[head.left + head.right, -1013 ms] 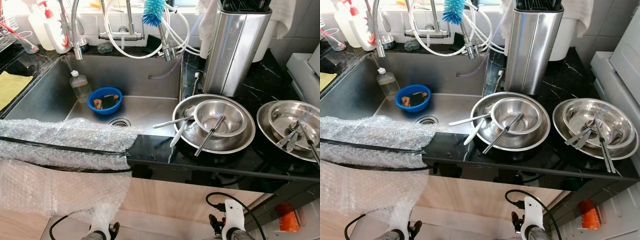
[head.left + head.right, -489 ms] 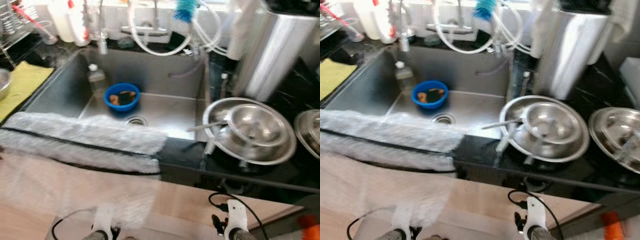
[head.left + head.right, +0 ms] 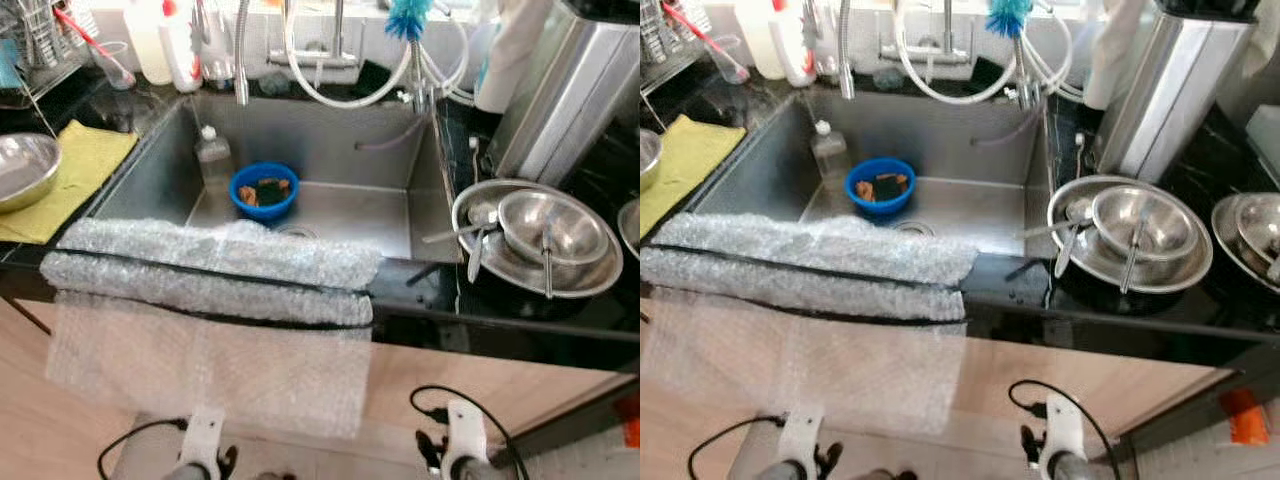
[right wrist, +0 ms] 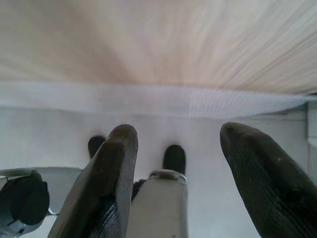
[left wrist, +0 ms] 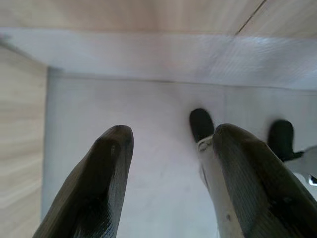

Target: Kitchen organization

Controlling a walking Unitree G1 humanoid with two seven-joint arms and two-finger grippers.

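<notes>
Both arms hang idle low in front of the sink (image 3: 400,215): the left gripper (image 5: 163,173) and right gripper (image 4: 178,168) point at the floor, fingers spread, holding nothing. Judging by this, the robot is approaching; next it must raise an arm over the counter. The stacked steel bowls (image 3: 535,240) with utensils lie just right of the sink, well above both grippers; a blue bowl (image 3: 264,191) sits inside it.

Black marble counter (image 3: 600,170) tops pale wood cabinets (image 3: 480,385).
</notes>
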